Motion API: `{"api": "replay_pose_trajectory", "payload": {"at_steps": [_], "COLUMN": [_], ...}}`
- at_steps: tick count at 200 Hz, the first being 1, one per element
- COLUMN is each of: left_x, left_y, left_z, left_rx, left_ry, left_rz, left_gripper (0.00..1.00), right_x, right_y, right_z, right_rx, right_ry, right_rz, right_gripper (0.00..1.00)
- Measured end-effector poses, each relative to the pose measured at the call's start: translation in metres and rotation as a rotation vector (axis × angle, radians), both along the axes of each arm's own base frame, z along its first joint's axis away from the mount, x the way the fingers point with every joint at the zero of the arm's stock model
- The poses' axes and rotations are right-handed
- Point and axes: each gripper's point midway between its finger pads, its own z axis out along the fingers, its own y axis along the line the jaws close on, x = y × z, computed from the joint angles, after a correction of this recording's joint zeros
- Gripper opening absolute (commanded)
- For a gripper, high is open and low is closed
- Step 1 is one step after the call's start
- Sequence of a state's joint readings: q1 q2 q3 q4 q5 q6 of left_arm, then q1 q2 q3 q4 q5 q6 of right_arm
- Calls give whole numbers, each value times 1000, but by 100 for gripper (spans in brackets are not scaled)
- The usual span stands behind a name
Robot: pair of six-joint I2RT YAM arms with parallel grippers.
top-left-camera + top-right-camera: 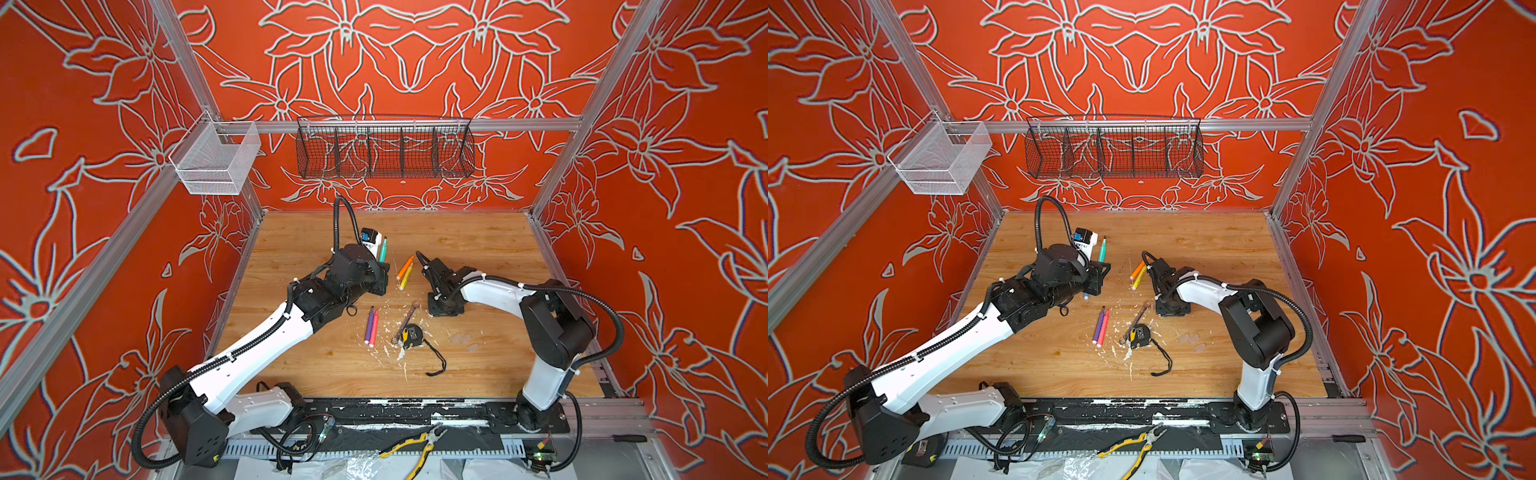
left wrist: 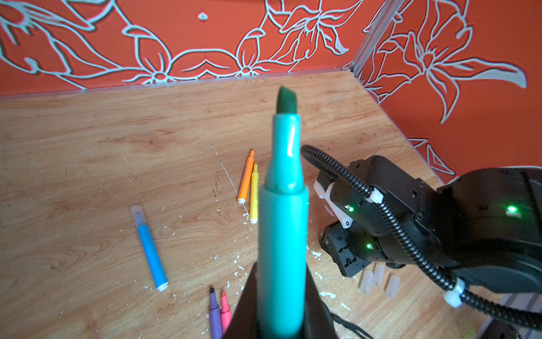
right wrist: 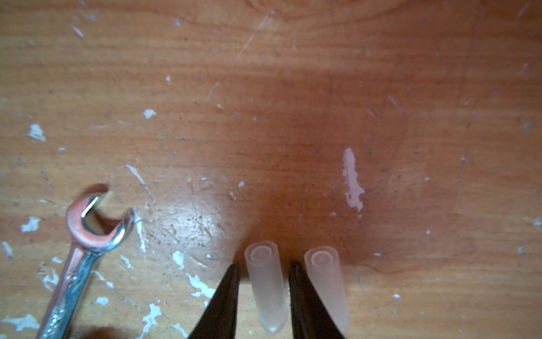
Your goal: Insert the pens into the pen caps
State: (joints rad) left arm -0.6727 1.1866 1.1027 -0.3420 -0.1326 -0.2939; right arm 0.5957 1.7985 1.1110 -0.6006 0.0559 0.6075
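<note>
Left fingers (image 2: 243,311) clench the green pen (image 2: 283,234). Right fingers (image 3: 225,299), unclenched, straddle a clear cap (image 3: 267,287) at three o'clock of the wrench (image 1: 404,323); they should centre, then squeeze gently, sparing its neighbour (image 3: 328,287).

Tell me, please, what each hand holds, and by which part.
Left hand grips the green pen by its lower barrel; right hand straddles a cap, grip unclear.

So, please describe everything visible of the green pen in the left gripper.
The green pen is teal, glossy plastic: a thick round barrel, a narrower neck and a dark green chisel tip, with no cap on it. The left gripper is shut on its lower barrel, so its rear end is hidden. It points out beyond the gripper, raised off the table; nothing else touches it.
</note>
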Motion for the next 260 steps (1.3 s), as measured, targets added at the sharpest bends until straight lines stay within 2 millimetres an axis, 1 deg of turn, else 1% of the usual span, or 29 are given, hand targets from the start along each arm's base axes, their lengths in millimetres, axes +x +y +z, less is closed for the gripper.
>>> {"api": "replay_pose_trajectory", "payload": {"at_steps": [21,33,76,103,118,131,143,151,172,199,227,260], "left_x": [-1,-1,-2,-2,-3,-5,-7,-8,-13,-21,-35,-61], "left_y": [-1,-1,-3,-4,-7,-10,-14,-16,-24,-33,-52,-78], "left_z": [-3,-2,-2,-1,-1,1,2,2,4,4,9,13], "left_rx": [3,1,-4,-9,-15,-24,-34,-39,-60,-81,-88,-79], "left_ry": [5,5,6,4,6,5,6,7,7,11,-8,-38], "left_rz": [-6,-8,-17,-27,-41,-60,-84,-101,-150,-213,-303,-433], "left_gripper": [0,0,0,0,0,0,0,0,0,0,0,0], "right_x": [1,2,4,3,-2,-6,-6,-4,-1,-7,-19,-39], "right_y": [0,0,1,1,-1,-3,-2,1,3,1,-6,-10], "right_z": [0,0,0,2,5,16,39,59,121,190,253,312], "right_rx": [-4,-4,-3,3,11,33,74,115,237,390,548,751], "right_ry": [-7,-11,-17,-21,-21,-36,-85,-133,-289,-462,-624,-791], "right_rz": [-2,-1,-3,-4,-6,-9,-17,-24,-45,-67,-89,-79], "right_gripper": [26,22,16,15,15,15,13,12,10,8,6,6]}}
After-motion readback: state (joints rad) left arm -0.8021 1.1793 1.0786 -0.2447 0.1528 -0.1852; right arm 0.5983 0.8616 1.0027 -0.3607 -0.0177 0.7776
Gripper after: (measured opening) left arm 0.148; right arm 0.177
